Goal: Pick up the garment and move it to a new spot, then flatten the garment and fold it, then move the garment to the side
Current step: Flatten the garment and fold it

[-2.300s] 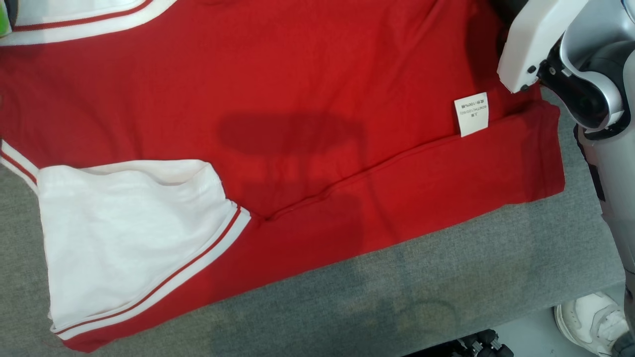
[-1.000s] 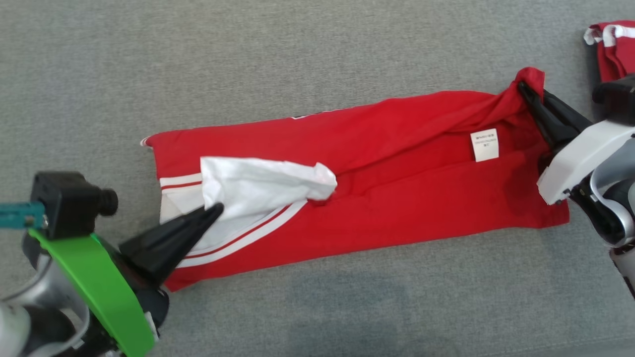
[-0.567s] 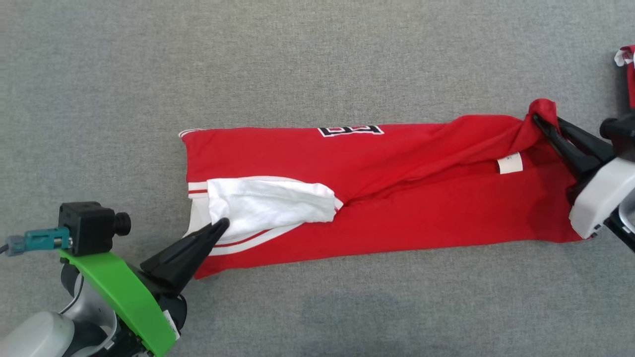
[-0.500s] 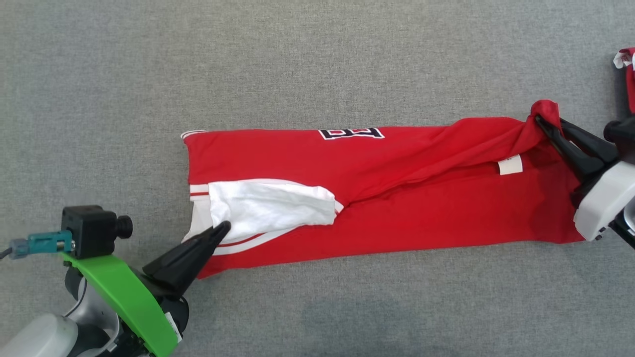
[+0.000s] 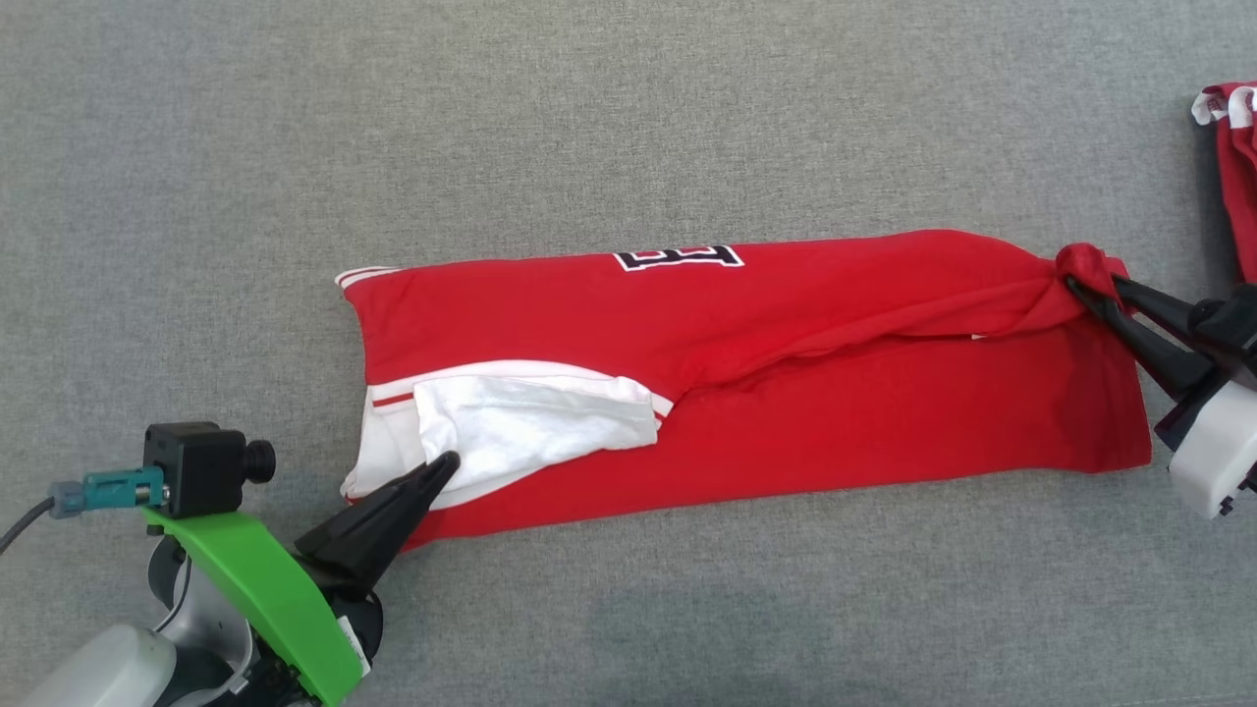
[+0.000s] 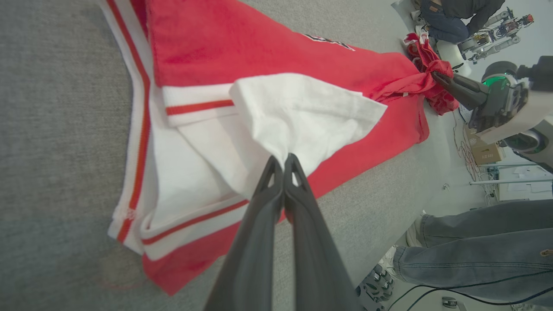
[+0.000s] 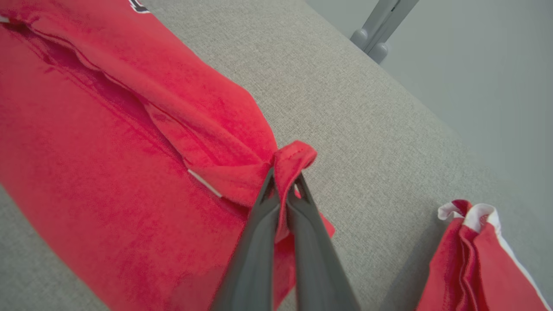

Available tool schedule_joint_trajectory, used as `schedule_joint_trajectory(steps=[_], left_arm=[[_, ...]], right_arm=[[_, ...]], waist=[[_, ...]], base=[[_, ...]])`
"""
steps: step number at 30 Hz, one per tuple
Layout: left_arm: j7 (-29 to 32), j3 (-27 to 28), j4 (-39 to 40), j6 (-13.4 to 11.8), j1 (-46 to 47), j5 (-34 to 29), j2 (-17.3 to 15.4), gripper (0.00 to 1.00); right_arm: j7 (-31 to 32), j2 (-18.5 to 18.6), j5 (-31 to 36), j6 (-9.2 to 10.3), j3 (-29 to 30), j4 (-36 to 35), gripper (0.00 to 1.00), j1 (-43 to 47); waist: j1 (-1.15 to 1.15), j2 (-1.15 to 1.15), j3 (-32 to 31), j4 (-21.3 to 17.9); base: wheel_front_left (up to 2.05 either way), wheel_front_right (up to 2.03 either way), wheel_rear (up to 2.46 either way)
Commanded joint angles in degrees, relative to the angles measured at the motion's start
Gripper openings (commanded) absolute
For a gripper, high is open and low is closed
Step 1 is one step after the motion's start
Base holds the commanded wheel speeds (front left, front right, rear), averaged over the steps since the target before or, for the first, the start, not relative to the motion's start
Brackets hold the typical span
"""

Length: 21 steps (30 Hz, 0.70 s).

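Left gripper (image 5: 444,463) pokes in from the lower left off its green wrist bracket (image 5: 255,579), fingers squeezed tight together and slanting up to the right, nipping a white fold of the garment (image 5: 786,412). Right gripper (image 5: 1078,287) reaches in from the right edge, fingers aimed up-left. It's clamped too, with a red bunch caught at the tips.
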<state>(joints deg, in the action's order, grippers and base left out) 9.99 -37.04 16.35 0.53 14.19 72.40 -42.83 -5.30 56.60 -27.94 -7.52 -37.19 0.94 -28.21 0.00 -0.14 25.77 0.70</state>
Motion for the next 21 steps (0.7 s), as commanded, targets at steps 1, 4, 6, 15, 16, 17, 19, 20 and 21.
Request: schedule_joint_trajectory(steps=[1,4,6,15,16,17,19,20,21], left_arm=[[-0.2,0.4,0.0,0.0,-0.3,0.2,-0.8,0.00],[-0.1,0.6,0.7,-0.5,-1.5,1.0,-1.2,0.00],[-0.5,0.9,1.0,-1.1,-2.1,1.4,-1.4,0.14],[-7.5,6.1,5.8,-9.5,-8.5,-4.0,-7.9,1.00],[-8.9,7.4,6.5,-10.9,-9.5,-4.6,-8.9,1.00],[-10.4,8.9,7.2,-12.3,-10.2,-5.1,-9.5,1.00],[-13.5,11.7,8.6,-14.3,-11.2,-5.8,-10.3,1.00],[-14.9,13.0,8.9,-15.3,-11.6,-5.9,-10.3,1.00],[-16.1,14.1,9.3,-16.0,-11.8,-6.4,-10.5,1.00]], right_arm=[[-0.8,0.1,0.5,0.06,-0.6,0.5,0.00,-0.5],[-1.7,0.2,2.0,0.07,-2.7,1.3,0.33,-0.5],[-2.0,0.0,2.4,0.06,-3.6,2.1,1.00,0.1],[0.9,-0.4,-6.2,0.06,2.9,1.1,1.00,3.9],[1.4,-0.4,-7.3,0.07,4.8,0.4,1.00,4.6],[2.0,-1.0,-9.0,0.07,7.2,0.1,1.00,5.3],[3.1,-2.4,-11.2,0.06,11.9,-0.2,1.00,7.0],[3.9,-3.3,-12.3,0.06,14.0,-0.2,1.00,7.7],[4.7,-4.2,-13.0,0.06,16.1,-0.2,1.00,8.5]], waist=[[0.00,0.14,-0.1,-0.2],[0.00,0.14,-0.7,-0.4],[0.00,0.14,-1.3,-0.6],[0.00,0.14,-5.1,-2.7],[0.00,0.14,-5.3,-2.8],[0.00,0.14,-5.3,-3.0],[0.00,0.14,-5.4,-3.1],[0.00,0.14,-5.5,-3.1],[0.00,0.14,-5.6,-3.1]], base=[[0.00,0.00,0.00],[0.00,0.00,0.00],[0.00,0.00,0.00],[0.00,0.00,0.00],[0.00,0.00,0.00],[0.00,0.00,0.00],[0.00,0.00,0.00],[0.00,0.00,0.00],[0.00,0.00,0.00]])
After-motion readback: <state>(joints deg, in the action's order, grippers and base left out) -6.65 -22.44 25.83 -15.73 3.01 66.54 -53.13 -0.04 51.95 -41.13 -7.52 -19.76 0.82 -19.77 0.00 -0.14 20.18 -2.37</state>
